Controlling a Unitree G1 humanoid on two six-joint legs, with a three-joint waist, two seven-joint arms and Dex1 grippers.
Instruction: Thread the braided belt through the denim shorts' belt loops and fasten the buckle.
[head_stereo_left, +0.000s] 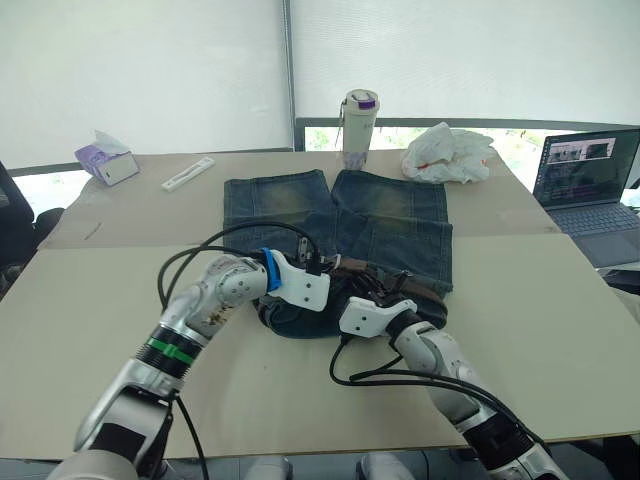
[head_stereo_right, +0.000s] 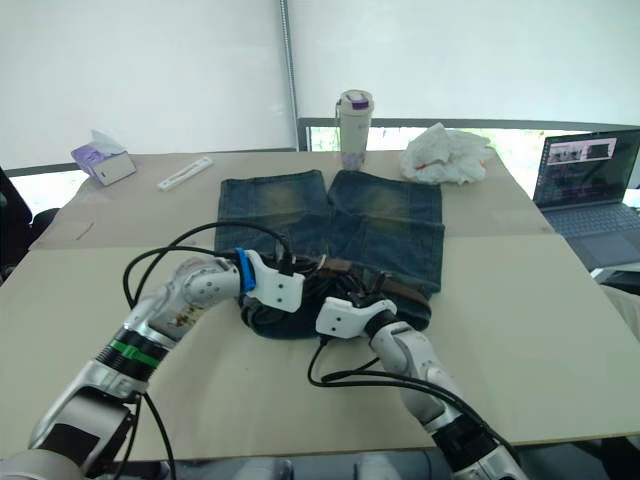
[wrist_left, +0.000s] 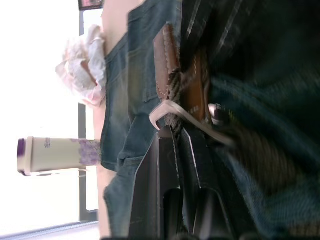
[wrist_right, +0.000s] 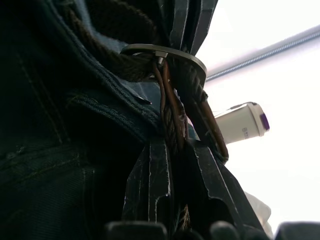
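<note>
On the robot's left, the left gripper (head_stereo_left: 318, 268) sits at the waistband of the denim shorts (head_stereo_left: 385, 225), its fingers closed narrow on the braided belt (wrist_left: 167, 65) just behind the buckle (wrist_left: 172, 111). The right gripper (head_stereo_left: 385, 292) is beside it, its fingers on the braided strap a short way from the buckle's metal frame (wrist_right: 165, 54). The shorts lie flat mid-table, legs pointing away, with the belt running along the near waistband toward the right; belt loops are too hidden to pick out.

The likely trouble is the prong missing the weave, or the strap slipping from one grip as the two pull against each other, which would bunch the waistband.

Around it: a tissue box (head_stereo_left: 106, 158), a white strip (head_stereo_left: 187, 173), a tumbler (head_stereo_left: 359, 127), a crumpled bag (head_stereo_left: 447, 152) and a laptop (head_stereo_left: 588, 180), all well apart. Only the arms' own black cables (head_stereo_left: 225, 245) hang near the work.
</note>
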